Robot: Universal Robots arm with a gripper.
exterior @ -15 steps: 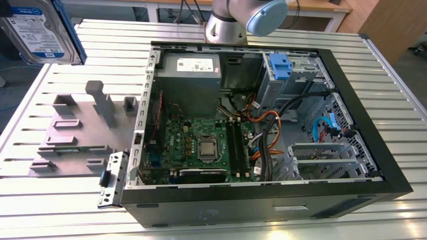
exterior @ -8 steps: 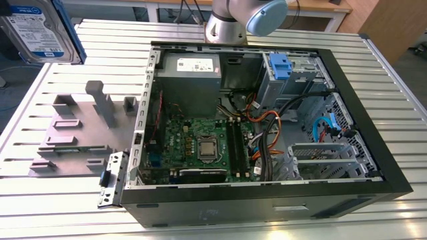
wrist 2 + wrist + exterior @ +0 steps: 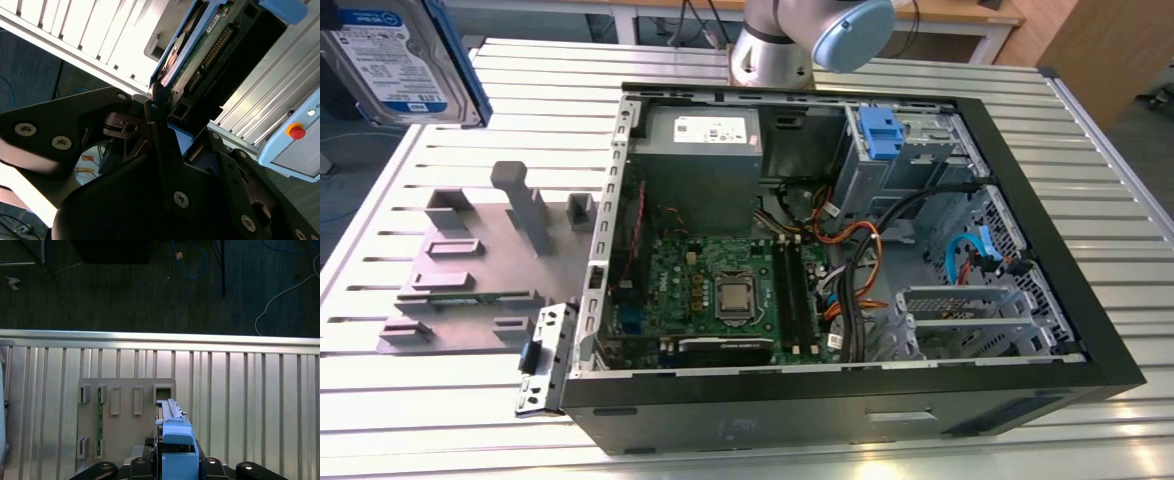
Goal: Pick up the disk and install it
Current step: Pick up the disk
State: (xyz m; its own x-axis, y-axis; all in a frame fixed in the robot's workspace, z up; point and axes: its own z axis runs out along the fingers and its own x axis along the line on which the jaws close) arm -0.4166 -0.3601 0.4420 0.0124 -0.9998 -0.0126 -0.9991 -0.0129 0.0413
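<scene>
Second wrist view: clamped on the disk (image 3: 200, 60) with the tool (image 3: 182, 134), high above the table (image 3: 75, 25); probably best carried steady, grip firm.

We cannot see all of the flat silver disk in its blue frame (image 3: 394, 60): the exterior view's edge cuts it, and the black tool (image 3: 182, 122) hides its end.
</scene>
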